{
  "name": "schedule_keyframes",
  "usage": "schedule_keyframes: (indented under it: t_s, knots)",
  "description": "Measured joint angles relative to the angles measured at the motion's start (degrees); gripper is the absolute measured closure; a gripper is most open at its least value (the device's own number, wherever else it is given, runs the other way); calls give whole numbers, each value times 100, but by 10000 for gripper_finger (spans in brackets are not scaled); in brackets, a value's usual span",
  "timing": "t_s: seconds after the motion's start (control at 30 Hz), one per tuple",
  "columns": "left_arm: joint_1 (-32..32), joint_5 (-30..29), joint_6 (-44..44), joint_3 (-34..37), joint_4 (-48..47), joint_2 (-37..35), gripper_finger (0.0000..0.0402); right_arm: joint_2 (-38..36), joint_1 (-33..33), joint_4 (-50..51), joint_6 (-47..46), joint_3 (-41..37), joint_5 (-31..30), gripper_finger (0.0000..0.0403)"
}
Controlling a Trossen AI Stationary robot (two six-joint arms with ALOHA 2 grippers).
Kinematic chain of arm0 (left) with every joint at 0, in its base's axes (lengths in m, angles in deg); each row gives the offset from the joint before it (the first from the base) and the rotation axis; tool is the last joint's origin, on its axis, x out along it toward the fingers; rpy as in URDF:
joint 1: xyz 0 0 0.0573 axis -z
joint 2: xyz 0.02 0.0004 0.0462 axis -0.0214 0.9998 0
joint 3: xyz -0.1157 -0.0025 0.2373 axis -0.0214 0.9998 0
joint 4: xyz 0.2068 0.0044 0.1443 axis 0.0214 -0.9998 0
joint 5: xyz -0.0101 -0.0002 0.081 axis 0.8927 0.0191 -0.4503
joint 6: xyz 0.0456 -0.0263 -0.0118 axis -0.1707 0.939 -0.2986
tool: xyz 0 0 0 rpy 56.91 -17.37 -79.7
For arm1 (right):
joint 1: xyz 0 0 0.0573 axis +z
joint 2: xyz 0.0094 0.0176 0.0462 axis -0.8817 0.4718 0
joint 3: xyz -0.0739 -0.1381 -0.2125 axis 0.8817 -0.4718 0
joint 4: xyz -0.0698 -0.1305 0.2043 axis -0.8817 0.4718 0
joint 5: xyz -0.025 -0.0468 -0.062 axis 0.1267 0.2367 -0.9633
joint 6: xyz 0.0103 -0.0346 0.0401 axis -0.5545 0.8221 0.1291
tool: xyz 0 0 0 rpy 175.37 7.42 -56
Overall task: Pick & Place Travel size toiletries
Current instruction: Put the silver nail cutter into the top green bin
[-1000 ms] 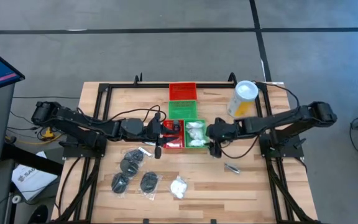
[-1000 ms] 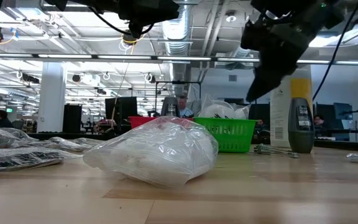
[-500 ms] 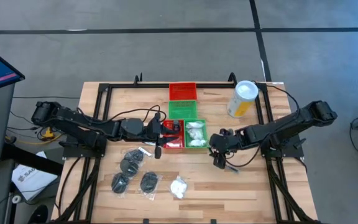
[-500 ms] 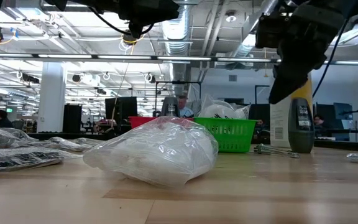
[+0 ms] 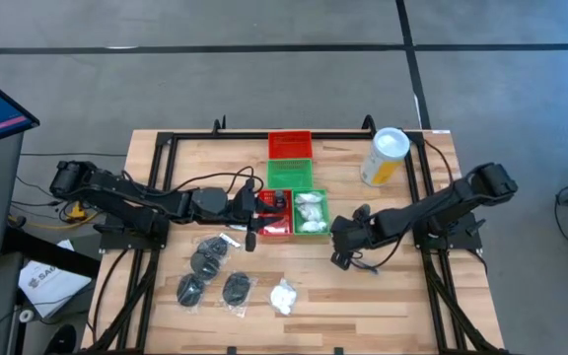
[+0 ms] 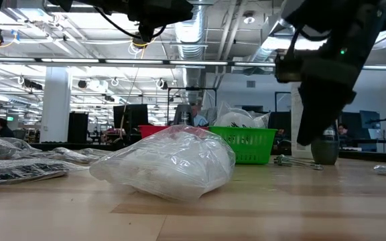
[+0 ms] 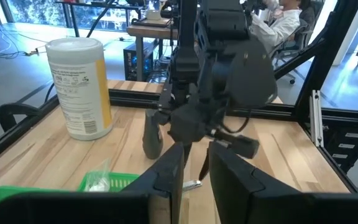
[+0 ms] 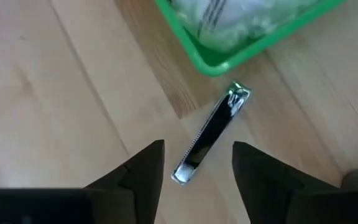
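Right gripper (image 8: 194,163), over the green tray a second ago, now hangs fingers spread over the slim shiny metal clipper (image 8: 210,134) on the worktop beside it, likely the next pick.

1. The high view looks straight down from well above, taking in the whole desk (image 5: 363,296) and both arms.
2. The low view sits at desk-top height, facing level across it into the room, with a clear packet (image 6: 166,164) very near.
3. The left wrist view faces across the desk at the right arm and yellow canister (image 7: 79,87).
4. The right wrist view looks down closely on a metal clipper (image 8: 210,134) beside the green tray (image 8: 229,59), which the high view also shows.
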Motion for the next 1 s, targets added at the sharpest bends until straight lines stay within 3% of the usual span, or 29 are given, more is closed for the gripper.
schedule_keyframes:
  t_s: [0.57, 1.0]
  knots:
    - [0, -8, 0, 0, 2, 0, 335, 325, -316, -201, -109, 0, -4, 186]
    - [0, -24, 0, 0, -14, 2, 335, 1019, -386, -378, -106, 71, -106, 217]
